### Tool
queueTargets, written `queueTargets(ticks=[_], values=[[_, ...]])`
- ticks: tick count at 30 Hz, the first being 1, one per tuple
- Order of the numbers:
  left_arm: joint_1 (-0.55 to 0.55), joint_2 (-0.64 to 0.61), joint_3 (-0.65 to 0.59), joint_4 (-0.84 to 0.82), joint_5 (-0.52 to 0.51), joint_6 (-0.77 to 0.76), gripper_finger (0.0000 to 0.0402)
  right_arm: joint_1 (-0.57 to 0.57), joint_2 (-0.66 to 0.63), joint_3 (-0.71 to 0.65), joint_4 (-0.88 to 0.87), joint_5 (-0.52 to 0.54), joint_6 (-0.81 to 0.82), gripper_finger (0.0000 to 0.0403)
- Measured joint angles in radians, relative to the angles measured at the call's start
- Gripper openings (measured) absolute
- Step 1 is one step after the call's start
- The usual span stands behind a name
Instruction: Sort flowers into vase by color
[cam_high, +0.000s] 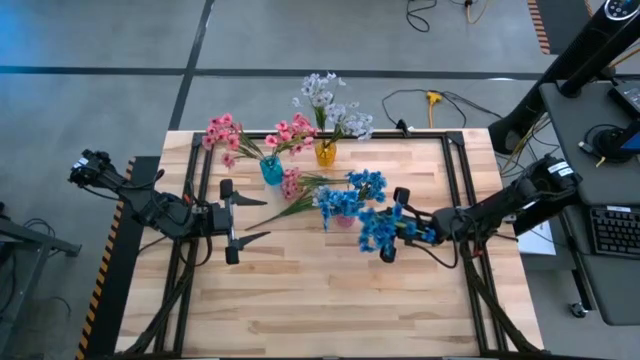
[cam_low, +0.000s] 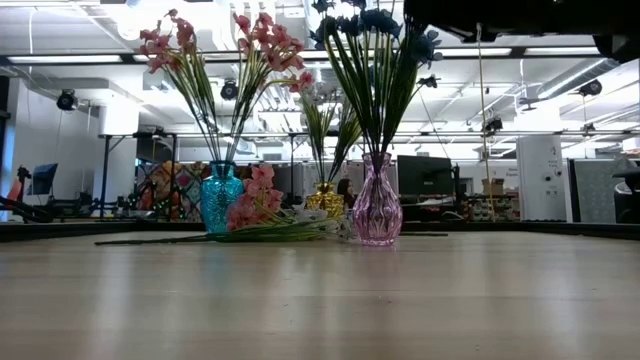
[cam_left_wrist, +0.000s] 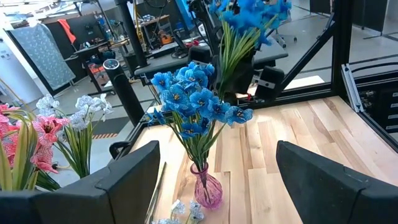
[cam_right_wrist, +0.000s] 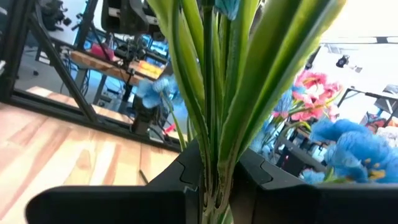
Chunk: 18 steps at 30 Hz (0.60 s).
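spanning pale wood table (cam_high: 330, 290), grey floor (cam_high: 90, 100) around.

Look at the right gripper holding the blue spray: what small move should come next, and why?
Probably carry it toward the pink vase and lower the stems in. The right gripper is shut on a blue spray held off the table, and that vase already holds blue flowers. The left gripper waits open nearby.
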Motion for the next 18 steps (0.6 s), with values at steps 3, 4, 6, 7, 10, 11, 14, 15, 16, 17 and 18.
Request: queueTargets(ticks=[3,4,6,7,10,11,14,15,16,17,18], values=[[0.000,0.000,0.000,0.000,0.000,0.000,0.0302,-0.007,0.000,-0.002,-0.005,0.000,0.004,0.0038],[0.000,0.001,0.000,0.000,0.000,0.000,0.0302,-0.007,0.000,-0.002,-0.004,0.000,0.002,0.0038],[0.000,0.002,0.000,0.000,0.000,0.000,0.0302,-0.010,0.000,-0.002,-0.004,0.000,-0.001,0.0038],[0.000,0.002,0.000,0.000,0.000,0.000,0.0302,-0.011,0.000,-0.002,-0.004,0.000,-0.002,0.0038],[0.000,0.002,0.000,0.000,0.000,0.001,0.0302,-0.022,0.000,-0.005,-0.004,-0.001,0.000,0.0038],[0.000,0.002,0.000,0.000,0.000,0.001,0.0302,-0.025,0.000,-0.006,-0.004,-0.001,0.002,0.0038],[0.000,0.002,0.000,0.000,0.000,0.002,0.0302,-0.034,0.000,-0.008,-0.004,-0.007,0.018,0.0038],[0.000,0.002,0.000,0.000,0.000,0.002,0.0302,-0.034,0.000,-0.008,-0.004,-0.008,0.021,0.0038],[0.000,0.002,0.000,0.000,0.000,0.002,0.0302,-0.034,0.000,-0.008,-0.004,-0.009,0.023,0.0038],[0.000,0.002,0.000,0.000,0.000,0.002,0.0302,-0.034,0.000,-0.008,-0.004,-0.009,0.023,0.0038],[0.000,0.002,0.000,0.000,0.000,0.003,0.0302,-0.034,0.000,-0.008,-0.004,-0.009,0.023,0.0038]])
